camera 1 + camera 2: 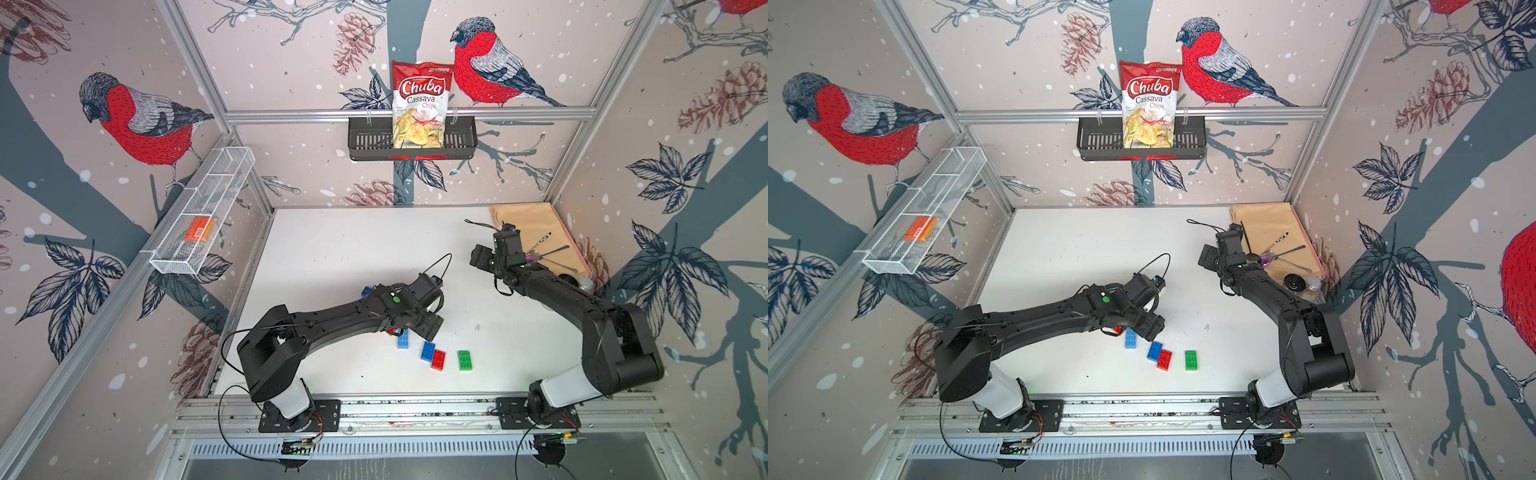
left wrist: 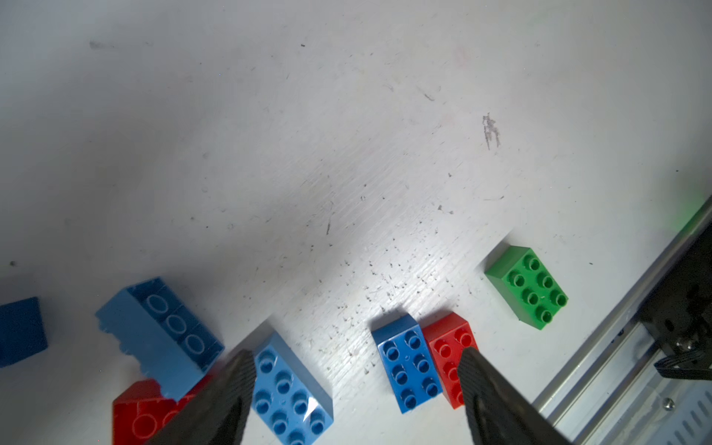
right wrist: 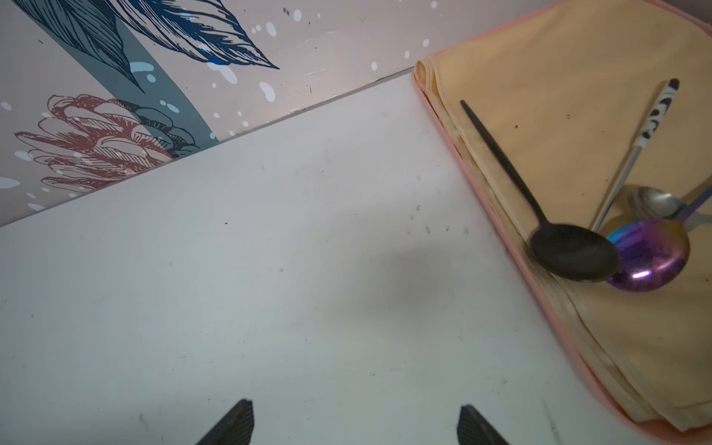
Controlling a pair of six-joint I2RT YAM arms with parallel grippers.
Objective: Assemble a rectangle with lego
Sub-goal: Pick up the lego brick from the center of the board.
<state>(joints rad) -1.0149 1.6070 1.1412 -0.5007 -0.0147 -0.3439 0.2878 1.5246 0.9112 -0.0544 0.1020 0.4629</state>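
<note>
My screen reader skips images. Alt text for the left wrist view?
Open left claw above lego on a white table: a studded light blue brick, a dark blue brick touching a red brick, and a green brick apart.

The chips bag [image 1: 420, 104] in the black wall basket [image 1: 365, 141] read "Chuba Cassava Chips"; smaller print was illegible.

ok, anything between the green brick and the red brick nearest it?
Nothing: bare white table between the green brick and that red brick, clear in the left wrist view and both top views.
</note>
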